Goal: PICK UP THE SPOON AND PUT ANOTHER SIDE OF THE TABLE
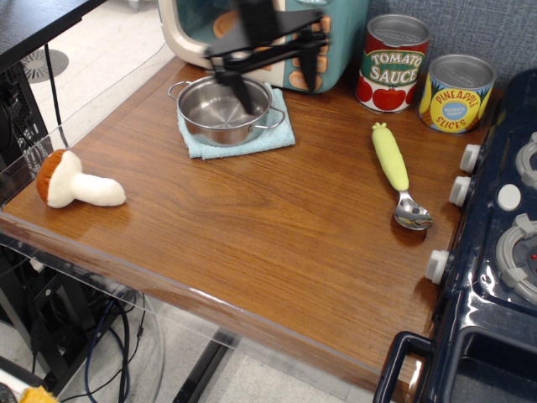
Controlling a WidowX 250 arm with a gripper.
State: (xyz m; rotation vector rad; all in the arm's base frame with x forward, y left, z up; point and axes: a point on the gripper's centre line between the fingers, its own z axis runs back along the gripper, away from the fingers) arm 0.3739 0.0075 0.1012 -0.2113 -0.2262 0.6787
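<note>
The spoon (pixel 393 161) lies on the reddish-brown table (pixel 252 243) at the right, its lime-green handle pointing away and its metal bowl toward the front, close to the stove knobs. My gripper (pixel 277 77) is blurred by motion, open and empty. It hangs above the back of the table, over the right rim of the pot and in front of the toy microwave. It is well left of the spoon and behind it.
A steel pot (pixel 223 109) sits on a teal cloth (pixel 281 134). Behind stand a toy microwave (pixel 340 42), a tomato sauce can (pixel 394 63) and a pineapple can (pixel 456 92). A plush mushroom (pixel 71 180) lies at the left edge. A dark blue toy stove (pixel 503 252) borders the right.
</note>
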